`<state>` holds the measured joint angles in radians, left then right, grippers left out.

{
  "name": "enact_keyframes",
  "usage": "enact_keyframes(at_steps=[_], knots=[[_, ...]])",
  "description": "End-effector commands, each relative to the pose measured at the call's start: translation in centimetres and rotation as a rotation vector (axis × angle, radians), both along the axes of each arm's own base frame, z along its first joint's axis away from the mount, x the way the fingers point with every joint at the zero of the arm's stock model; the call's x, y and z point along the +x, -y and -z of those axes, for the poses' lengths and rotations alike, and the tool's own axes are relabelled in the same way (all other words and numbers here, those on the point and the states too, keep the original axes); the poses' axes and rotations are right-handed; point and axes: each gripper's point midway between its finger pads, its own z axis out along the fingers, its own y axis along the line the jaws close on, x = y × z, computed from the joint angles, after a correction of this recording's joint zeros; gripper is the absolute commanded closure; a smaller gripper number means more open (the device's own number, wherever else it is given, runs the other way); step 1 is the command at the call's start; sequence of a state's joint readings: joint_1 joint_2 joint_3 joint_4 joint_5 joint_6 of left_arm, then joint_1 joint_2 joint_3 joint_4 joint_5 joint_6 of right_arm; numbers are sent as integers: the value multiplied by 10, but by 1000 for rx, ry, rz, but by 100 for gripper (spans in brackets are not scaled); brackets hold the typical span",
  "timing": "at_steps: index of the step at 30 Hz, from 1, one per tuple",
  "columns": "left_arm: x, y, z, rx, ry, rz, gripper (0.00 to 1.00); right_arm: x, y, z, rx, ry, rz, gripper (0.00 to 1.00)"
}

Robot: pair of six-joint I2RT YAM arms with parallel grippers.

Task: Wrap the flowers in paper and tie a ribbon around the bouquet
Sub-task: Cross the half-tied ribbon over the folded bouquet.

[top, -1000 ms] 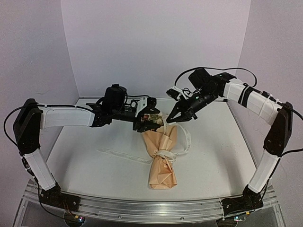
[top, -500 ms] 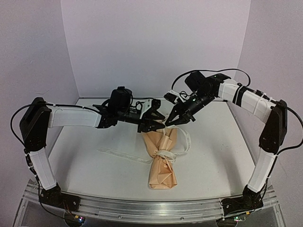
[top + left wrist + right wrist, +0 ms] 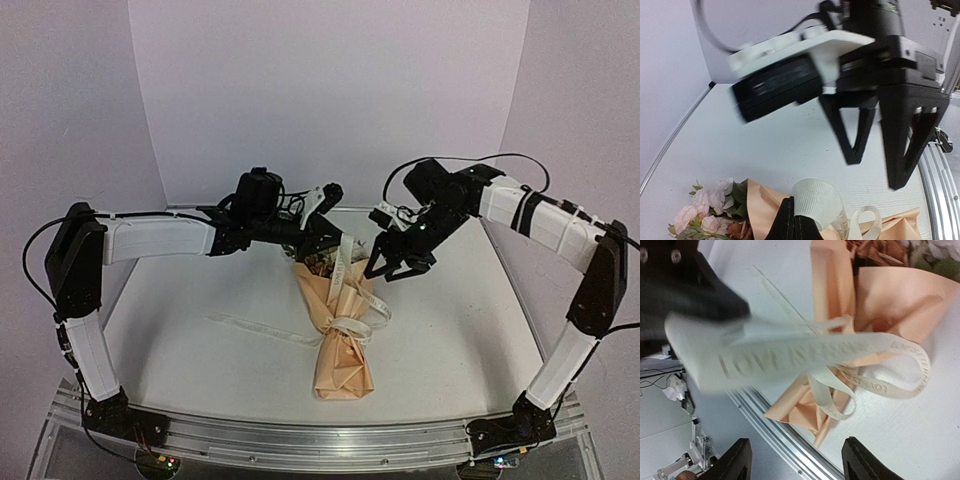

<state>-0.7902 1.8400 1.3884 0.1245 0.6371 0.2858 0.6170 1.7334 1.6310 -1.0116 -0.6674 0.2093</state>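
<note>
**Change since a second ago:** the left gripper (image 3: 338,240) has shut on the long cream-white lettered ribbon (image 3: 840,347) and lifted a loop of it. The right gripper (image 3: 393,270) has let go, its jaws now apart and empty, and has drawn off toward 3 o'clock.

**Item, 6 o'clock:** ribbed aluminium rail (image 3: 300,440) along the near edge of the white table (image 3: 180,340).

**Item, centre:** bouquet (image 3: 318,300), a cone of pale peach paper (image 3: 345,385), lying flat with its narrow end toward 6 o'clock and its mouth toward 12. The ribbon is already round its waist, and one tail lies flat toward 9 o'clock.

**Item, beyond:** small white, peach and rusty-brown flowers (image 3: 707,207) showing at the cone's mouth, just under the left gripper.

**Item, 12 o'clock:** pale walls (image 3: 330,100) at the back and sides.

**Step in hand:** tying the ribbon; the wrap looks finished. The next move likely calls for tension on the held loop while the right gripper retakes a free tail, without dragging the cone.

**Room:** bare table at 9 and 3 o'clock. The grippers stand near each other over the flowers. The walls are well apart from them.
</note>
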Motion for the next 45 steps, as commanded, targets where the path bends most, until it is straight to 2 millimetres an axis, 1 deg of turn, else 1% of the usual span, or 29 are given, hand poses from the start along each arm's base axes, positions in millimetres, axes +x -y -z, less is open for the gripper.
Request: enact_keyframes(at_steps=[1, 3, 5, 9, 11, 14, 17, 20, 23, 26, 29, 32, 35, 37, 40, 42, 43, 45], knots=[[31, -14, -2, 35, -110, -152, 100, -6, 34, -6, -72, 129, 110, 33], [32, -19, 1, 48, -123, -177, 100, -14, 38, 11, -53, 96, 166, 33], [31, -25, 1, 44, -119, -197, 100, -20, 40, 37, -45, 56, 216, 35], [30, -34, 3, 58, -132, -228, 100, -17, 32, 74, -17, -26, 328, 44], [30, -36, 2, 61, -133, -234, 100, -16, 25, 84, -29, -28, 348, 46], [25, -42, 9, 86, -150, -242, 100, -12, 23, 98, -86, -4, 381, 47], [22, -46, 10, 92, -156, -251, 100, -3, 20, 111, -107, -15, 426, 50], [21, -48, 10, 97, -159, -254, 100, -4, 14, 119, -123, -36, 422, 54], [19, -50, 10, 102, -163, -258, 100, -9, 8, 125, -137, -44, 406, 56], [17, -53, 10, 107, -162, -260, 100, -15, 9, 131, -159, -42, 397, 57], [16, -54, 11, 112, -165, -261, 100, -19, 8, 136, -169, -55, 398, 60], [15, -57, 11, 122, -167, -265, 100, -23, 4, 139, -170, -65, 395, 66], [14, -60, 12, 131, -167, -270, 100, -27, 2, 142, -173, -77, 399, 69], [12, -62, 12, 137, -170, -273, 100, -27, 4, 142, -174, -74, 409, 75], [10, -66, 14, 167, -189, -277, 100, -24, 6, 133, -174, -44, 414, 87], [7, -69, 17, 203, -215, -280, 100, -21, 8, 121, -184, -17, 398, 96], [5, -71, 19, 226, -231, -278, 100, -20, 9, 115, -189, 0, 390, 99], [-4, -76, 22, 265, -266, -266, 100, -14, 12, 102, -209, 52, 373, 100]])
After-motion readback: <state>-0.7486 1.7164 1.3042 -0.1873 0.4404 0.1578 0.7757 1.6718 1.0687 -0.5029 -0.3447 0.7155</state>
